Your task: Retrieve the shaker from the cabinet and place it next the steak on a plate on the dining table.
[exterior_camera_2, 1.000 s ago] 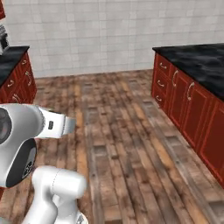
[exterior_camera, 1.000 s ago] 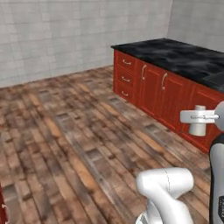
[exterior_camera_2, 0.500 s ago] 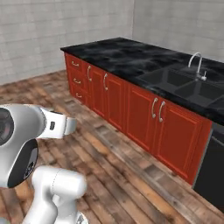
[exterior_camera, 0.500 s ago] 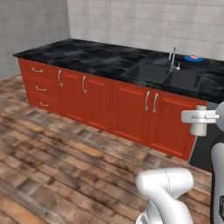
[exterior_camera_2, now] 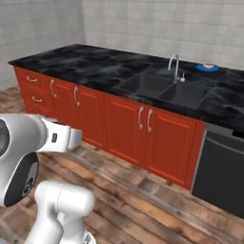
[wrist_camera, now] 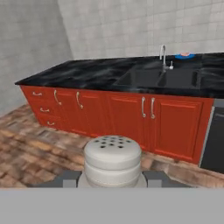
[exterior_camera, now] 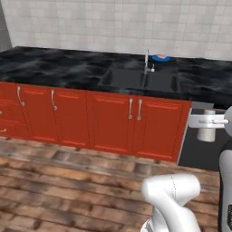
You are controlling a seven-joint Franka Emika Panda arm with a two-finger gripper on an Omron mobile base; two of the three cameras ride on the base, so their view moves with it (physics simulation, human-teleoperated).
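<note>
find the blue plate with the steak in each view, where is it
Left base view: blue plate at top centre, on the counter just right of the faucet.
Right base view: plate upper right, right of the faucet.
Hand view: plate near top right.
Shared landmark: the faucet.

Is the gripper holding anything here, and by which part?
Yes: the small grey cylindrical shaker, gripped by its body below the perforated cap, between the gripper fingers.

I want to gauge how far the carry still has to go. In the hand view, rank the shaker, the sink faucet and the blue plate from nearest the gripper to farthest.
1. Shaker: between the gripper fingers, at the bottom.
2. Faucet: behind the sink on the black counter, upper right.
3. Blue plate: on the counter by the wall, right of the faucet and slightly beyond it.
</note>
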